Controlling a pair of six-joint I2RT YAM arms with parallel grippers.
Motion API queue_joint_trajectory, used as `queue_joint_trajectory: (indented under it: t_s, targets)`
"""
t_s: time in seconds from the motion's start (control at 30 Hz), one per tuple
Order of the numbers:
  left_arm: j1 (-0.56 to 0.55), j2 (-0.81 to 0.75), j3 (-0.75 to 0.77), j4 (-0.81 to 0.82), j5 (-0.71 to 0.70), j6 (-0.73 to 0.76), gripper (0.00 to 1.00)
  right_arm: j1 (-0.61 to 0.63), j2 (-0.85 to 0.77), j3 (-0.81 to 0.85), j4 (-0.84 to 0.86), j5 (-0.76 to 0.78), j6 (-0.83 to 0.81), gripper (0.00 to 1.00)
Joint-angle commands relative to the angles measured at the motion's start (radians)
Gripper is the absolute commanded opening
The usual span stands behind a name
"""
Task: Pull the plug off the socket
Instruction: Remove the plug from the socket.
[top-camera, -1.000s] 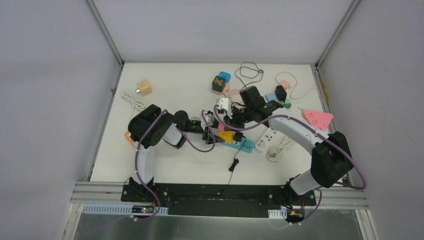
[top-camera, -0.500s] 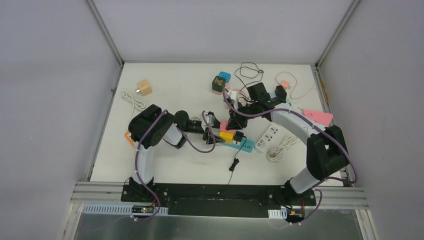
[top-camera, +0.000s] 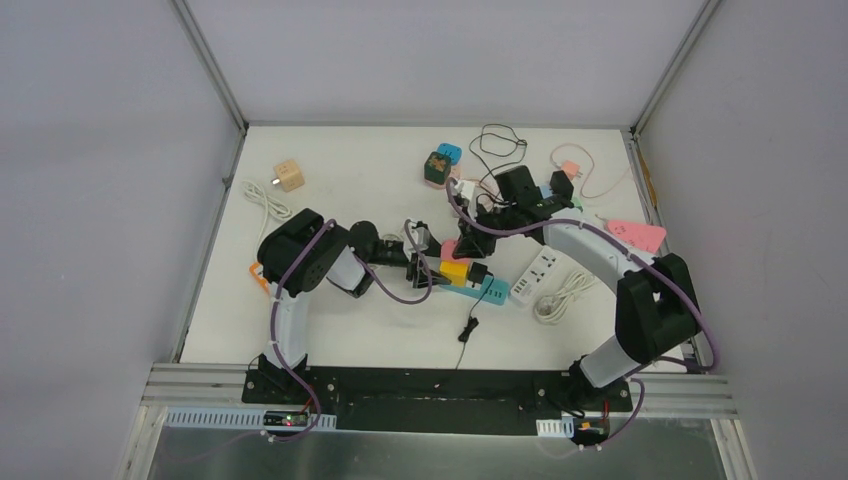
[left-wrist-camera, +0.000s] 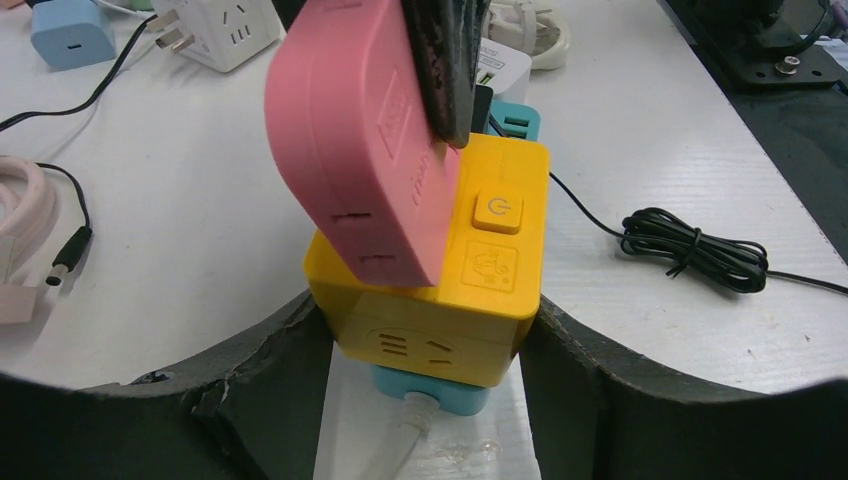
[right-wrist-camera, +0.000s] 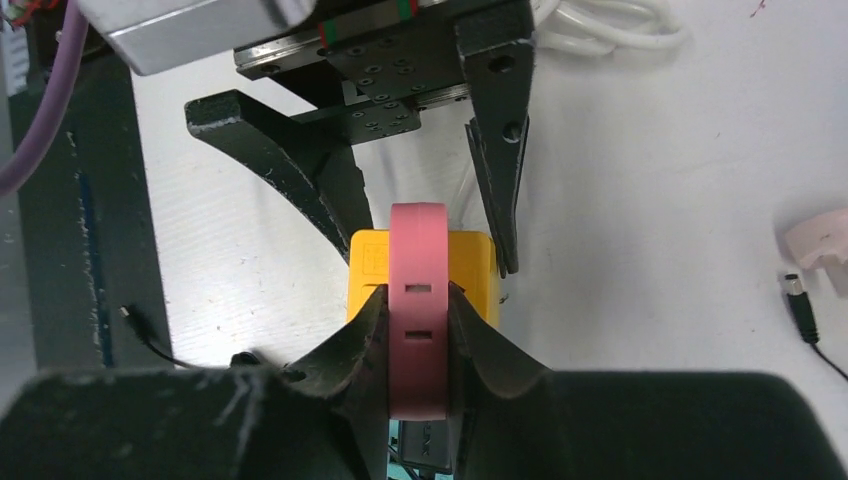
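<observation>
- Pink matte plastic plug (left-wrist-camera: 360, 150), rounded, embossed lettering unreadable, tilts atop glossy yellow socket cube (left-wrist-camera: 470, 300), pinched by right gripper (right-wrist-camera: 417, 300).
- Left gripper (left-wrist-camera: 425, 340) clamps cube's sides; power-symbol button (left-wrist-camera: 497, 210) at plug's 3 o'clock.

One pink plug (left-wrist-camera: 360, 150), one yellow socket cube (left-wrist-camera: 445, 290), one teal power strip (top-camera: 492, 291), one wooden cube (top-camera: 289, 175)

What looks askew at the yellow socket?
The pink plug sits tilted on the yellow socket, not square to its top. The right gripper pinches the plug and the left gripper braces the socket. No damage shows.
</observation>
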Motion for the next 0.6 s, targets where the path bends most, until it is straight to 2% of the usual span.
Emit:
queue_joint_trajectory:
  t_s: [0.0, 0.17, 0.27, 0.4, 0.57]
  targets:
    - [-0.021, 0.03, 0.005, -0.047, 0.005, 0.02, 0.0, -0.023, 0.05, -0.054, -0.08, 0.025, 0.027, 0.0]
    - [-0.021, 0.03, 0.004, -0.047, 0.004, 0.02, 0.0, 0.139, -0.001, -0.079, -0.142, 0.056, -0.148, 0.0]
    - [-0.021, 0.031, 0.004, -0.047, 0.002, 0.021, 0.0, 0.185, 0.012, -0.063, -0.182, 0.075, -0.201, 0.0]
    - [-0.021, 0.03, 0.004, -0.046, -0.001, 0.021, 0.0, 0.141, 0.02, -0.052, -0.124, 0.164, -0.123, 0.0]
    - [-0.021, 0.025, -0.002, -0.047, -0.037, 0.014, 0.0, 0.027, 0.004, -0.054, -0.068, 0.163, -0.014, 0.0]
